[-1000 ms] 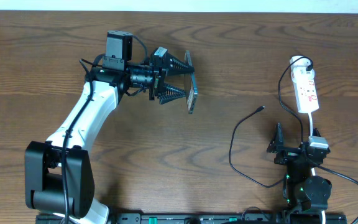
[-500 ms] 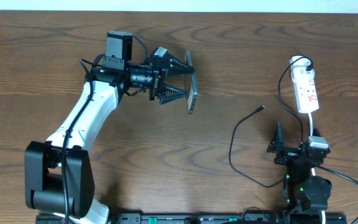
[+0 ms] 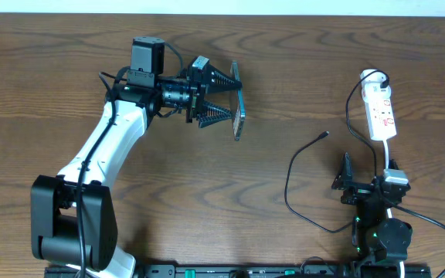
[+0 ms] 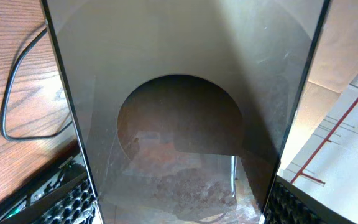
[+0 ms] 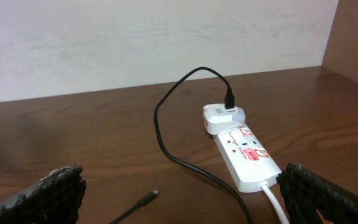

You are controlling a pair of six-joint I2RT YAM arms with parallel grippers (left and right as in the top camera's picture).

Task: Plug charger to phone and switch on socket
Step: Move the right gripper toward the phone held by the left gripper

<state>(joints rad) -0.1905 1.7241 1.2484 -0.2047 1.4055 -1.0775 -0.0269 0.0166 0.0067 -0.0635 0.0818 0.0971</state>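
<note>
Nothing changes: left gripper point(image 3: 231, 96) still holds the phone point(image 3: 239, 116) (on its edge), right gripper point(image 5: 182, 190) wide, charger point(image 3: 287, 193) cable not in the phone.

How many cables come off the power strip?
2: the black charger cable from the adapter at the strip's far end; the white lead from its near end.

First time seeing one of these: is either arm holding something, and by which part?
The left gripper clamps the phone by its two opposite side edges. The right gripper is open and empty.
</note>
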